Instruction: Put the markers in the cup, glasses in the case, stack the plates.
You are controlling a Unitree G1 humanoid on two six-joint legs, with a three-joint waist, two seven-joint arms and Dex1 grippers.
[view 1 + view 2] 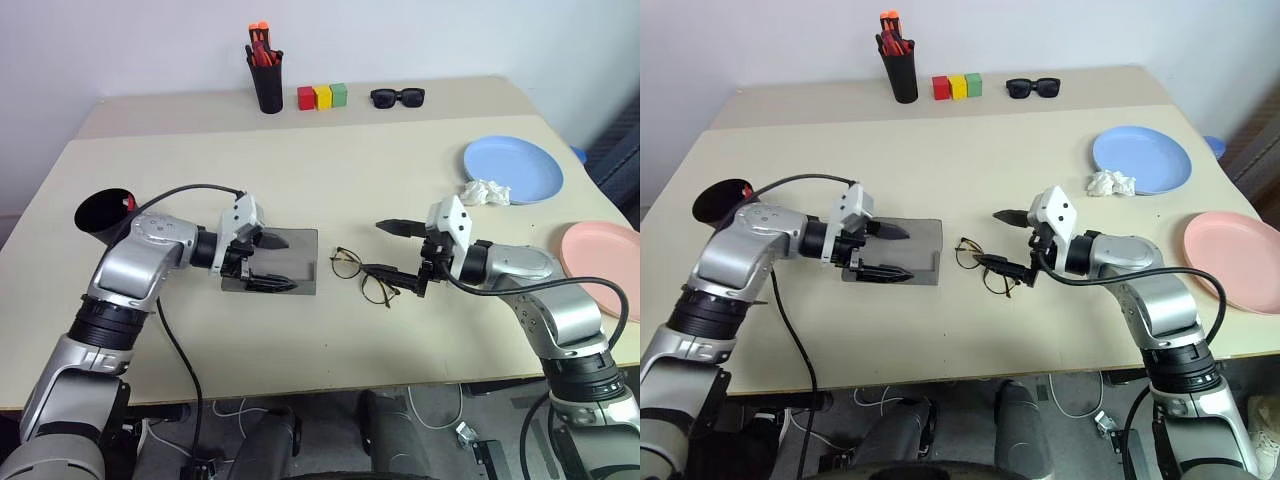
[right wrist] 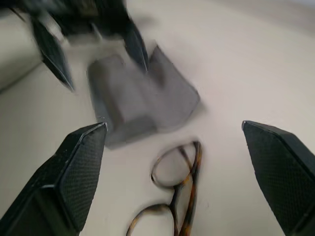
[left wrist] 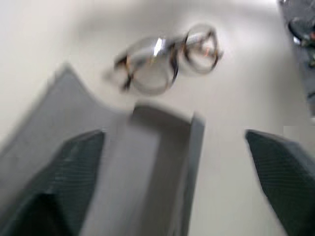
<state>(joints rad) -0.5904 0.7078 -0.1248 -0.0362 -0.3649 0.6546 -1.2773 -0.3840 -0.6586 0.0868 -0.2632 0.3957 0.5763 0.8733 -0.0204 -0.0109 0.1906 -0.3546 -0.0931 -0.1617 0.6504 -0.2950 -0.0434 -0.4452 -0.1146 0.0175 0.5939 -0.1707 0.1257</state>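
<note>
The left gripper (image 1: 268, 262) hangs with fingers spread over the open grey case (image 1: 290, 258), holding nothing. The right gripper (image 1: 392, 250) is spread wide too, straddling the glasses (image 1: 358, 272), which lie on the table (image 1: 300, 160) just right of the case. No writing is legible.

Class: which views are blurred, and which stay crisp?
Left wrist view: glasses and grey case smeared. Right wrist view: the left pincer streaks with blur, the glasses sharper. Left and right eye views: crisp, with soft shadows under the arms.
</note>
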